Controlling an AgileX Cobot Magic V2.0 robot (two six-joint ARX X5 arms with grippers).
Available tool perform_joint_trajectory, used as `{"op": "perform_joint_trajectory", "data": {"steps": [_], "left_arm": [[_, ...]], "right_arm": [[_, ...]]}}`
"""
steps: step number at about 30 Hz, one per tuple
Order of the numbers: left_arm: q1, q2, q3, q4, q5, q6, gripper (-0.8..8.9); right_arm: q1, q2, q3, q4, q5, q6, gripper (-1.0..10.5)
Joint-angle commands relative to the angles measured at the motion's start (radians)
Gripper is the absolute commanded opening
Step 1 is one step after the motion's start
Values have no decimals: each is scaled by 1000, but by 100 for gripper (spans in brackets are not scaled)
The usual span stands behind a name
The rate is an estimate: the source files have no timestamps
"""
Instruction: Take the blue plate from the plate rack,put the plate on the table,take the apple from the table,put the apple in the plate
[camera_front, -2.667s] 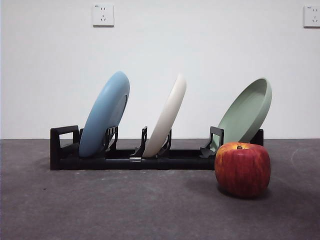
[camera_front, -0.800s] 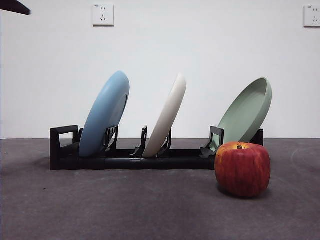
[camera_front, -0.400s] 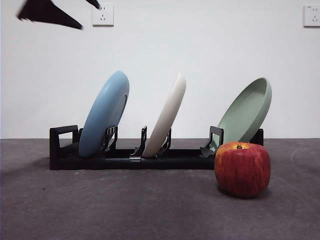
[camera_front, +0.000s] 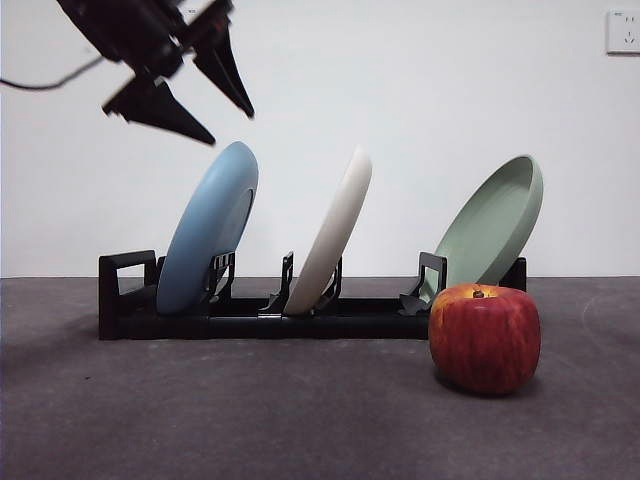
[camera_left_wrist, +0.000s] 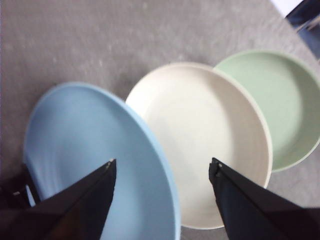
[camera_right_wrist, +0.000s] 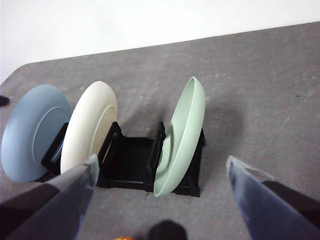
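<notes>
The blue plate (camera_front: 208, 230) leans in the left slot of the black plate rack (camera_front: 250, 322) on the table (camera_front: 250, 420). My left gripper (camera_front: 232, 128) hangs open just above the plate's top rim. In the left wrist view its jaws, midway (camera_left_wrist: 162, 161), straddle the rim of the blue plate (camera_left_wrist: 85, 145). The red apple (camera_front: 485, 338) sits on the table in front of the rack's right end. My right gripper (camera_right_wrist: 161, 160) is open and empty, high above the rack (camera_right_wrist: 130, 167), and does not show in the front view.
A cream-white plate (camera_front: 335, 230) stands in the middle slot and a sage-green plate (camera_front: 495, 225) in the right slot, both leaning right. A white wall with an outlet (camera_front: 625, 30) is behind. Bare table lies in front of the rack, left of the apple.
My left gripper has come in from the upper left corner to just above the blue plate's rim. Plates, rack and apple have not moved.
</notes>
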Motion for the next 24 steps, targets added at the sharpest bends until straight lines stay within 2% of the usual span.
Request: {"op": "perform_joint_trajectory", "data": {"steps": [1,6,7,11,18,24], "left_arm": [[-11,39,-1,-6,-4,19,315],[-18,68,-1,-12,-5,19,307],[-20,68,-1,-12,-4,19,277],[-22,68,-1,-16,-3,43,-18],[-21,66,24,-21,5,45,-8],[-22,60,197,-148,58,49,-8]], "right_arm": [[1,-2,3,3,-1,0,440],[1,-2,3,4,-1,0,440],[1,-2,3,3,-1,0,440],[1,-2,3,3,0,0,440],[1,-2,3,4,0,0,440],[1,-2,3,4,0,0,440]]}}
